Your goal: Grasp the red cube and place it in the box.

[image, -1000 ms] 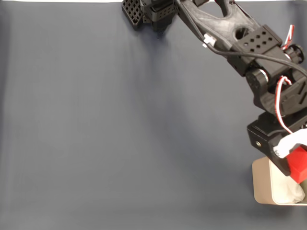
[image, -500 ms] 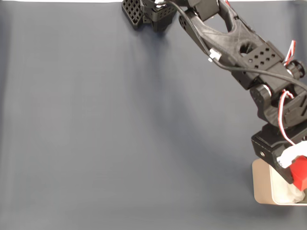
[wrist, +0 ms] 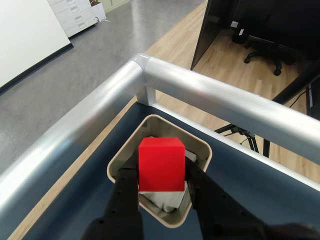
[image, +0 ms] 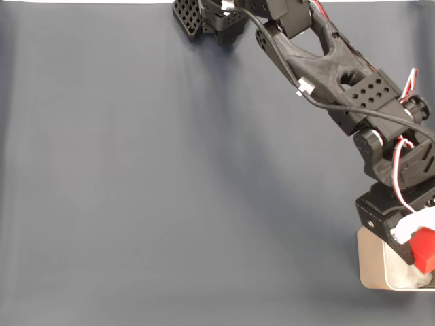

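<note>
A: The red cube — where is it?

B: Pinched in the pincer, one black finger pressed on each side of it. In the wrist view it hangs right over the box, whose white padding shows just beneath it.

A: And in the fixed view?

B: The cube sits at the far right edge of the picture, above the box, which stands at the bottom right corner of the dark cloth-covered worktop. I cannot tell whether the cube touches the padding.

A: How is the arm posed?

B: Its base is at the top edge of the worktop, a little right of the middle. From there the arm stretches diagonally down to the right, bends at the joint near the right edge, and the wrist turns downward so the pincer points into the box. Red and white wires loop along the wrist.

A: Anything near the box?

B: In the wrist view a silver metal rail runs round the worktop's corner just beyond it, with a room floor farther back.
</note>
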Available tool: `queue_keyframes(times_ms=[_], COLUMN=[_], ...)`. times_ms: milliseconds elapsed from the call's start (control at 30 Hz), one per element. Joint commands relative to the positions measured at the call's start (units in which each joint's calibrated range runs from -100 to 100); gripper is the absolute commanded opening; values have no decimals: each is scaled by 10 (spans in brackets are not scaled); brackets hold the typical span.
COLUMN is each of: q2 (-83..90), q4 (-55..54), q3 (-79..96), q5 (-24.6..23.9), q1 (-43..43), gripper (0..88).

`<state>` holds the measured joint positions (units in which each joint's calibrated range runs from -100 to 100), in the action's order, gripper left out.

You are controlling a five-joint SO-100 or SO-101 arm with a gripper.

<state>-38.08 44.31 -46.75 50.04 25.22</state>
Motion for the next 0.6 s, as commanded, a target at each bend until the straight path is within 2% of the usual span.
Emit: queue_keyframes(times_ms=[0,400,433,500,567], q2=[10,12,12,13,13], q4=[-12,-12,-10,-10,-10], q3=[-33,-33,-33,-33,-33], q5=[-1,-5,-5,-8,-5], q1=[-1,-2,-3,-4,-4], gripper=[57,97,131,284,368])
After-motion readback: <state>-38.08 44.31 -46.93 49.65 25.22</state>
